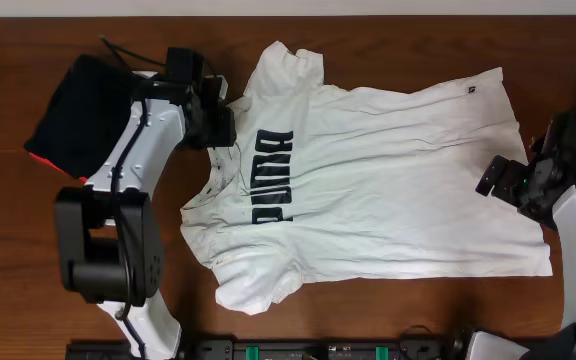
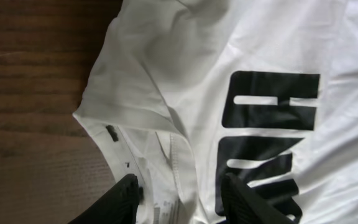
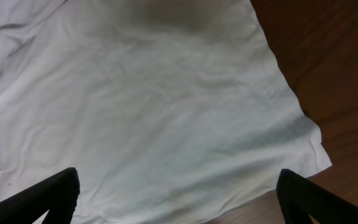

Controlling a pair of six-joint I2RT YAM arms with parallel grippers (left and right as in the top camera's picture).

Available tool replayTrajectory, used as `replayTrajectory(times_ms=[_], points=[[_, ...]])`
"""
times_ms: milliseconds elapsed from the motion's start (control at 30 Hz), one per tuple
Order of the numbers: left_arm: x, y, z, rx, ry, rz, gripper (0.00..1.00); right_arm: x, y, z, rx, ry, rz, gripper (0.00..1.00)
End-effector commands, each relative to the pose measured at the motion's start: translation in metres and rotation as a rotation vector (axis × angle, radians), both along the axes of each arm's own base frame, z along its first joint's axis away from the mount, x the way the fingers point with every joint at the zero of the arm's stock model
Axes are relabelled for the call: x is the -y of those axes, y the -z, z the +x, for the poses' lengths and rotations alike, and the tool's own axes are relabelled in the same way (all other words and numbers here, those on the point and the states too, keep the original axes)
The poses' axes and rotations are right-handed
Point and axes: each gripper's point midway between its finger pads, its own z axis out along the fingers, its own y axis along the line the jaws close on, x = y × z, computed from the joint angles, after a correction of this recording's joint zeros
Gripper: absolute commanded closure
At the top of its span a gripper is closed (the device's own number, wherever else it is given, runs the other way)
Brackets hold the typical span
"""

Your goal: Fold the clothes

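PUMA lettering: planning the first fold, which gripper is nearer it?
Left. The left gripper is at the collar beside the PUMA lettering; the right gripper is at the far hem.

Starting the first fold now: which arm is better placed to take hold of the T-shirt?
Left, probably. The left gripper sits at the neckline, fingers part open above the fabric. The right gripper hangs wide open above the hem corner, not yet on the T-shirt.
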Motion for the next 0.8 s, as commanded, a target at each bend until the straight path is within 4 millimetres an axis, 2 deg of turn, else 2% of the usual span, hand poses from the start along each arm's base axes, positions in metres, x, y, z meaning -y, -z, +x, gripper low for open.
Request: replayTrajectory(times_ms=[0, 267, 467, 633, 767], points=[[0.001, 0.02, -0.005, -0.051, -0.011, -0.011, 0.55, 0.003, 0.001, -0.002, -0.003, 0.019, -0.01, 0.01], [0.001, 0.028, 0.002, -0.038, -0.012, -0.007, 0.54, 0.003, 0.001, -0.002, -0.003, 0.019, -0.01, 0.01], [-0.021, 0.032, 0.006, -0.025, -0.048, 0.118, 0.54, 0.003, 0.001, -0.002, -0.003, 0.019, -0.01, 0.01], [-0.023, 0.032, 0.006, -0.021, -0.042, 0.128, 0.54, 0.003, 0.001, -0.002, -0.003, 0.019, -0.01, 0.01], [-0.042, 0.033, 0.005, -0.02, -0.052, 0.24, 0.54, 0.003, 0.001, -0.002, -0.003, 0.019, -0.01, 0.01]])
